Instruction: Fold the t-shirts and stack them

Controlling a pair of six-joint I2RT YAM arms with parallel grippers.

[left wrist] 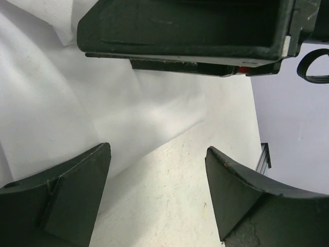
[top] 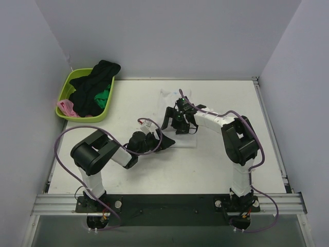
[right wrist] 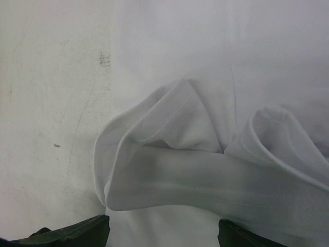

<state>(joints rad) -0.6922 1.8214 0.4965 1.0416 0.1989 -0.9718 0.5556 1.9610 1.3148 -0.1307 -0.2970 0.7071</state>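
Lime green basket (top: 90,118), far left of the surface (top: 205,164), holds a heaped black t-shirt (top: 95,85) and a green t-shirt (top: 105,96); a pink t-shirt (top: 66,107) drapes over its left rim. The white t-shirt (right wrist: 205,170) lies mid-surface, outside the basket, bunched in folds. Left end effector (left wrist: 157,154) and right end effector (right wrist: 162,229) both have jaws apart and grip nothing.

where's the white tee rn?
Top view: the white t-shirt lies mid-table, right of the lime basket, under the right gripper, with the left gripper at its near edge.
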